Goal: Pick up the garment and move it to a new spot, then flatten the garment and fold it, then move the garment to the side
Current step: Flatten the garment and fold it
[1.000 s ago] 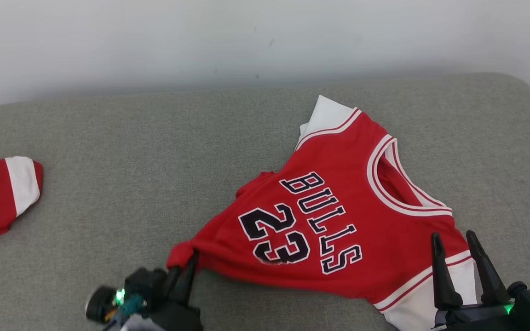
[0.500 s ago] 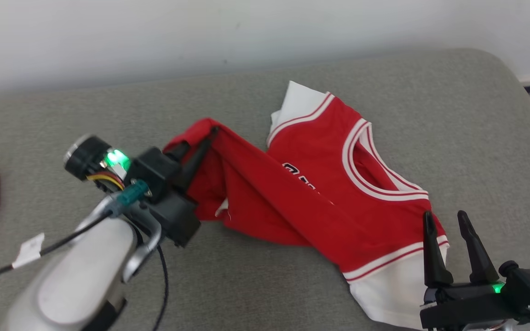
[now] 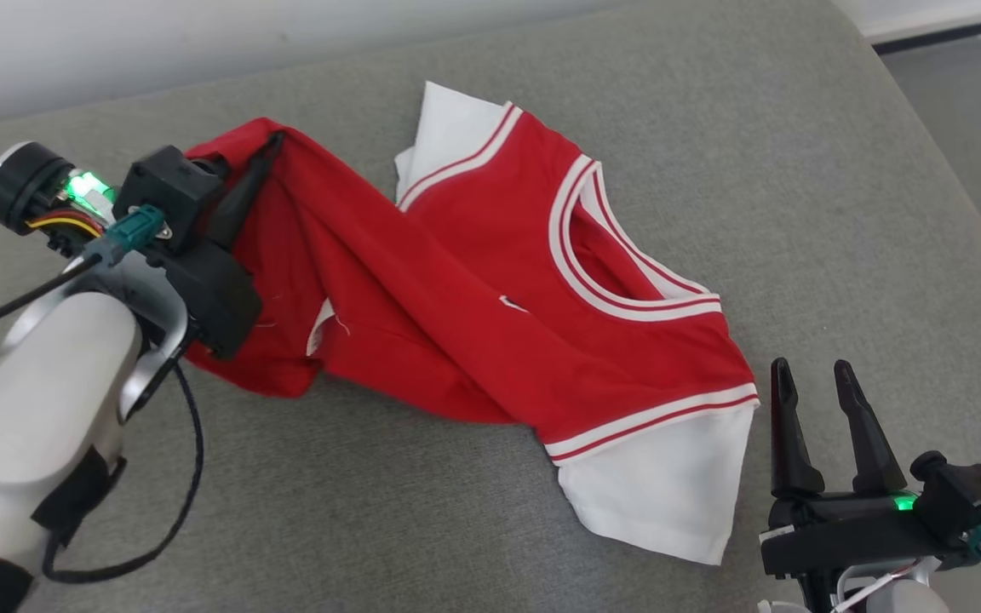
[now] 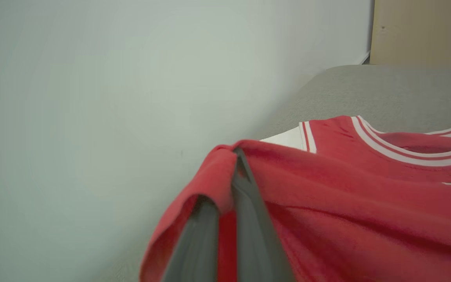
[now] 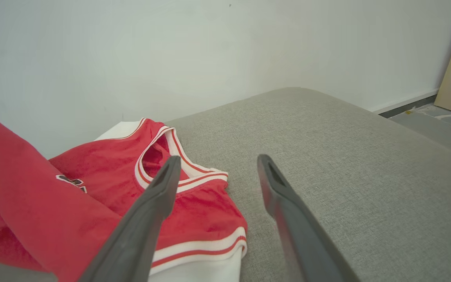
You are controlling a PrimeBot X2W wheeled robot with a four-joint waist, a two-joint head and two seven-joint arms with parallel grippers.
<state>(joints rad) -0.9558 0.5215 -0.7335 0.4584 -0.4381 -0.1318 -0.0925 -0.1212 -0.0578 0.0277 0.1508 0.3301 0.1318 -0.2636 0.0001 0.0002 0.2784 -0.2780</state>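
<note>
at the left of the grey fabric cushion (image 3: 712, 128), the left tool (image 3: 262, 151) was pinched shut on a corner of the red short-sleeved jersey with white trim (image 3: 473, 323), holding that corner raised and drawn back over the jersey's body. the rest of the jersey lay across the cushion's middle, neck opening upward, one white sleeve at the near right. just beside that sleeve, the right tool (image 3: 810, 375) stood wide open, holding nothing.
</note>
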